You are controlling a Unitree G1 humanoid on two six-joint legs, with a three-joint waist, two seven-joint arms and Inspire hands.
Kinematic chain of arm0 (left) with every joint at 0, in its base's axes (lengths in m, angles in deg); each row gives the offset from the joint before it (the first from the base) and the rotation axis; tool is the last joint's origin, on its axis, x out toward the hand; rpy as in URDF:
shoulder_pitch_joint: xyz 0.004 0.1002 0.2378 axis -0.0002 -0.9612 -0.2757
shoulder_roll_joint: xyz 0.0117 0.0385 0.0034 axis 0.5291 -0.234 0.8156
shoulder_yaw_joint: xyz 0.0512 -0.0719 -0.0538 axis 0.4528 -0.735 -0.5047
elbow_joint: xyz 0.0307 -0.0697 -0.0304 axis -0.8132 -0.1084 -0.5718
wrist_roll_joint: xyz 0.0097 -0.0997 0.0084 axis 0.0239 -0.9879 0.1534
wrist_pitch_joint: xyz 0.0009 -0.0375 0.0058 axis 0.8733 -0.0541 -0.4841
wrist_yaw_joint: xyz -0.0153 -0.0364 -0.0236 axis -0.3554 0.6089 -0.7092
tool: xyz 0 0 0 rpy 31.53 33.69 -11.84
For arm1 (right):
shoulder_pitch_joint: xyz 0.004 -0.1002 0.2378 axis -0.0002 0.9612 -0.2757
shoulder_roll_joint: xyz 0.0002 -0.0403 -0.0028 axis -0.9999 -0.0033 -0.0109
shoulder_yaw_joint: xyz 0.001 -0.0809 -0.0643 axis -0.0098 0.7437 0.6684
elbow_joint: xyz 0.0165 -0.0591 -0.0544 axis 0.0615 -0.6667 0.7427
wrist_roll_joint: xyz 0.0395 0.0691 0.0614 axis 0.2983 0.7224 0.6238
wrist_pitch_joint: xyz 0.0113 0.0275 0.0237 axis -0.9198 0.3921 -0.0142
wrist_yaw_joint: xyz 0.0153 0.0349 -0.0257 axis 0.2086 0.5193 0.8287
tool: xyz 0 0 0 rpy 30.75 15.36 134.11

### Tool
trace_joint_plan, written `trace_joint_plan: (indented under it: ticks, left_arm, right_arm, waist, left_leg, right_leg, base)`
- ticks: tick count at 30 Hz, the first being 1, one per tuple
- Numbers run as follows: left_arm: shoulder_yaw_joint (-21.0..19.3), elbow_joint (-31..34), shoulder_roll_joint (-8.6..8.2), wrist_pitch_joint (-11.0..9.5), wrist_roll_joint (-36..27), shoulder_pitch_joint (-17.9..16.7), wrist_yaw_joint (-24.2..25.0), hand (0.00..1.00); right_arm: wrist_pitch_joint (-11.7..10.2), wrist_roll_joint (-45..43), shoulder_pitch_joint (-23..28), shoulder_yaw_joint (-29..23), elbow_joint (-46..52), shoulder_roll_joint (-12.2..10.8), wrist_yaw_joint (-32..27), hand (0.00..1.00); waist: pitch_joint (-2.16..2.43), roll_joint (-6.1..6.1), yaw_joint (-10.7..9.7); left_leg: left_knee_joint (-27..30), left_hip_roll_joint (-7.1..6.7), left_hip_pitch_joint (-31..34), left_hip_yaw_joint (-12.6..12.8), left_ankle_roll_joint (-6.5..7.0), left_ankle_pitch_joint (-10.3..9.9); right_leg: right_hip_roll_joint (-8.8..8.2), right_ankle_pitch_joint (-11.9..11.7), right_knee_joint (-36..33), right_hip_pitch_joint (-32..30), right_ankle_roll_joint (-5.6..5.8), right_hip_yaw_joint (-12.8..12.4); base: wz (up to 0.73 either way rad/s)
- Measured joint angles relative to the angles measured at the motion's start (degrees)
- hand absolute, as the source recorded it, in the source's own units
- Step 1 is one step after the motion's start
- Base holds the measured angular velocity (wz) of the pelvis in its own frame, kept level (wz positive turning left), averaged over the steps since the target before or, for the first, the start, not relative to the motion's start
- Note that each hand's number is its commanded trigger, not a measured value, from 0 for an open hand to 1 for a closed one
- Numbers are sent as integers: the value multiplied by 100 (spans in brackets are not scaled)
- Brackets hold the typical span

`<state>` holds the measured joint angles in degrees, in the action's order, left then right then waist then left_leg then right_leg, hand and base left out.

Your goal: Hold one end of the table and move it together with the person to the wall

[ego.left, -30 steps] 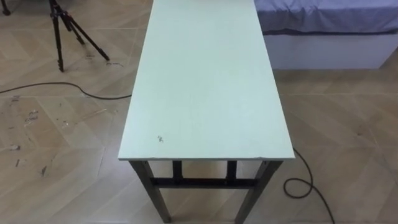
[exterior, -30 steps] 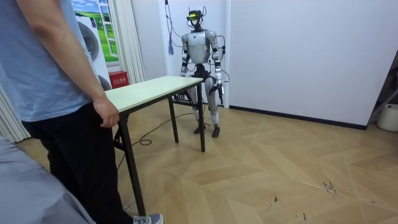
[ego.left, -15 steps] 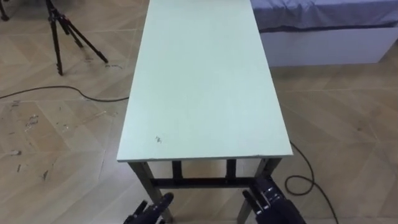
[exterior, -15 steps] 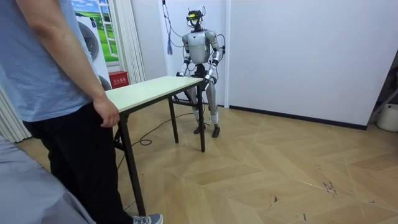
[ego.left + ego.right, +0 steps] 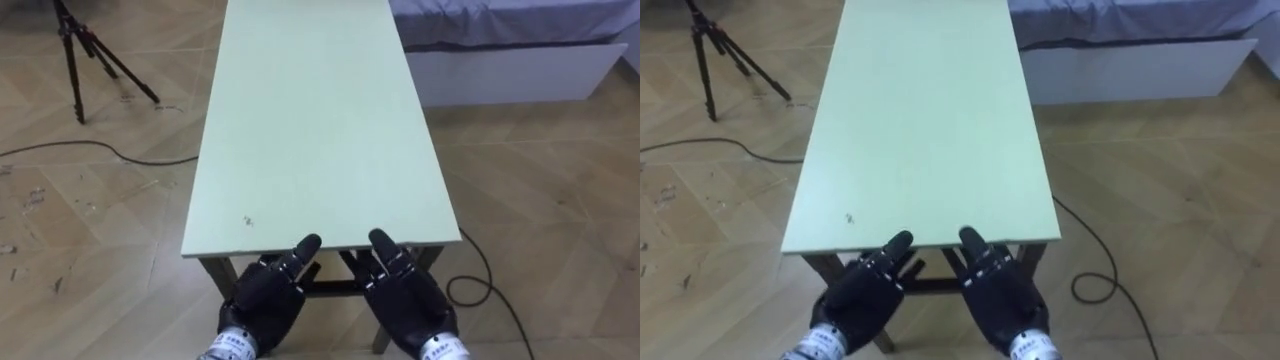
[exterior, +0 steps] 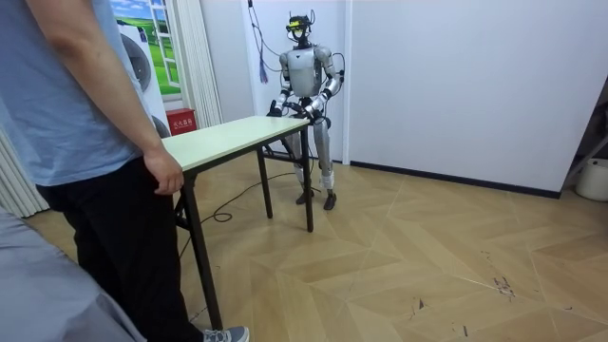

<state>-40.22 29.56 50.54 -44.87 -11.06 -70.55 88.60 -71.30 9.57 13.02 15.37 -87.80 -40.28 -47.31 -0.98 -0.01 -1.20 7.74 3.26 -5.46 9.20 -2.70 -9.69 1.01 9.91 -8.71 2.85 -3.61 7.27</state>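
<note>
- The table, a long pale green top on dark legs, stands lengthwise in front of the robot on a wooden herringbone floor
- The left hand is held just below the table's near short edge, back upward, with its fingers straight and slightly spread; one fingertip reaches the edge
- The right hand is beside it and close to it, in the same pose, with straight fingers and the foremost fingertip at the same edge
- Neither hand is curled round the tabletop; whether the fingertips touch it or lie just short of it I cannot tell
- In the room view the robot stands upright at the far end of the table, close to a white wall, with both forearms raised toward the tabletop
- A person in a blue shirt and dark trousers stands at the opposite end, and the person's hand hangs loosely curled right at that end's corner
- A black tripod stands on the floor to the robot's left of the table
- A low bed with a white base lies beyond the table on the robot's right
</note>
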Motion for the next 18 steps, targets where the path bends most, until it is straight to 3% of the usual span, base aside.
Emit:
trace_joint_plan:
  ticks: [5,13,18]
  left_arm:
    - [-71,1,97,148,-14,62,-1,0]
    - [-730,-26,197,315,-153,97,-158,0]
    - [-842,-40,209,429,-824,160,-376,0]
  right_arm:
    - [7,1,-57,-7,1,131,-60,0]
    - [14,28,-112,-87,81,316,-228,0]
    - [129,31,-180,-269,81,337,-373,0]
  waist:
    - [-3,7,2]
    - [-31,63,29]
    - [-41,142,8]
  left_leg:
    - [-1,0,30,-2,0,0]
    - [5,7,68,-13,0,0]
    - [3,17,50,-9,0,0]
  right_leg:
    - [-4,-1,-10,4,-1,-1]
    - [-6,-2,-13,3,-3,83]
    - [-4,-3,-54,6,-5,95]
  base:
    - [0]
    - [4]
    - [1]
